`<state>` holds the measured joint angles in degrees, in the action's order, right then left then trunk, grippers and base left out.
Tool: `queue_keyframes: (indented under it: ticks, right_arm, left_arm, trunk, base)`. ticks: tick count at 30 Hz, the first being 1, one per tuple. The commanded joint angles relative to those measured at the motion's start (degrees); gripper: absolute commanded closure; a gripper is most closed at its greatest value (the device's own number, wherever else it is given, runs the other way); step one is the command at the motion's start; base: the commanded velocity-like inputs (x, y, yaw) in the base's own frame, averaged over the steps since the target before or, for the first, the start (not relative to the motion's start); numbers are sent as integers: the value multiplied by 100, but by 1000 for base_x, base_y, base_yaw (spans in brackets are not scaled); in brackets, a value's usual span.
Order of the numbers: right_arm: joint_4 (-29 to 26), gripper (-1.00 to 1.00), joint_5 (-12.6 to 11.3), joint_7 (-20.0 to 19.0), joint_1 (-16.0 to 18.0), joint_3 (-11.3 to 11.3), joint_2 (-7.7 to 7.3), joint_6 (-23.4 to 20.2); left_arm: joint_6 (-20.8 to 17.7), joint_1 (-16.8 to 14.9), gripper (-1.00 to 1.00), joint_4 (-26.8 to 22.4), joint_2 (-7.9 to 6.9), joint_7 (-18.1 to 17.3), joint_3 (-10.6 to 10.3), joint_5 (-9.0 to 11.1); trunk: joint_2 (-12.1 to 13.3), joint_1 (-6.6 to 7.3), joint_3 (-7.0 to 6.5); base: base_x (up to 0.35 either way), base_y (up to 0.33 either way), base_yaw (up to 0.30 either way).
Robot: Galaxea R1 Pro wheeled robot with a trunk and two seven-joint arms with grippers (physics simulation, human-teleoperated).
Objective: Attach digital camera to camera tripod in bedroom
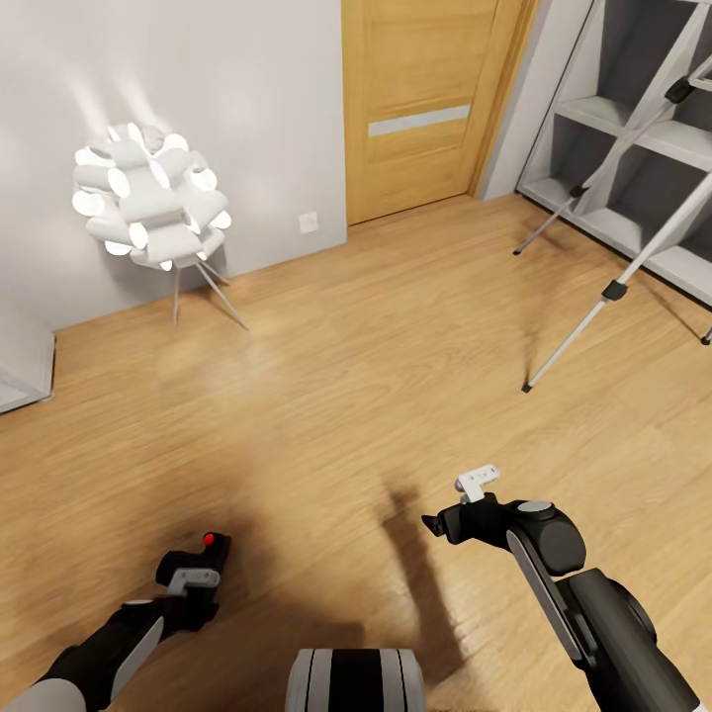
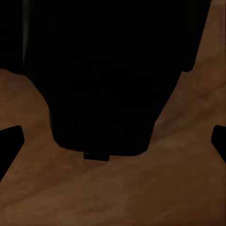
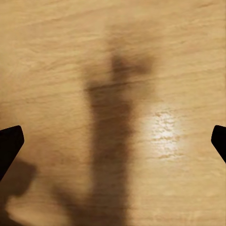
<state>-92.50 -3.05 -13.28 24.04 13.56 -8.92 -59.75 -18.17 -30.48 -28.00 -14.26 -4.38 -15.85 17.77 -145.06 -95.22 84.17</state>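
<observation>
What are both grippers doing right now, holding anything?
Left gripper: holding the digital camera, red dot up; jaw gap cannot be told.
Right gripper: open and empty, fingertips wide apart above the wood floor.

My left tool (image 1: 194, 574) holds the digital camera (image 1: 201, 560) low over the floor (image 1: 376, 356); the camera tripod (image 1: 633, 257) stands ahead to my right before the shelving (image 1: 633, 148), the lamp (image 1: 148, 198) ahead left
</observation>
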Motion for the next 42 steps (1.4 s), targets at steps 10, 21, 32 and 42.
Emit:
queue_keyframes:
  ticks: [10, 21, 32, 42]
  right_arm:
    - [-5, -100, -29, 18, 4, 6, -4, -25]
    - [-5, -100, -29, 18, 4, 6, -4, -25]
    - [-5, -100, -29, 18, 1, 6, -4, -25]
    - [-5, -100, -29, 18, -4, 6, -4, -25]
  left_arm:
    - [276, 7, -100, 1, -87, 0, -8, 38]
    - [317, 7, -100, 2, -97, -3, -50, 41]
    - [322, 7, 100, 4, -87, -19, -61, 51]
    - [323, 13, 100, 5, -59, -35, -69, 53]
  trunk:
    - [-2, 1, 4]
    - [-2, 1, 4]
    - [-2, 1, 4]
    - [-2, 1, 4]
  base:
    - [58, 0, 0]
    - [32, 0, 0]
    - [4, 0, 0]
    - [0, 0, 0]
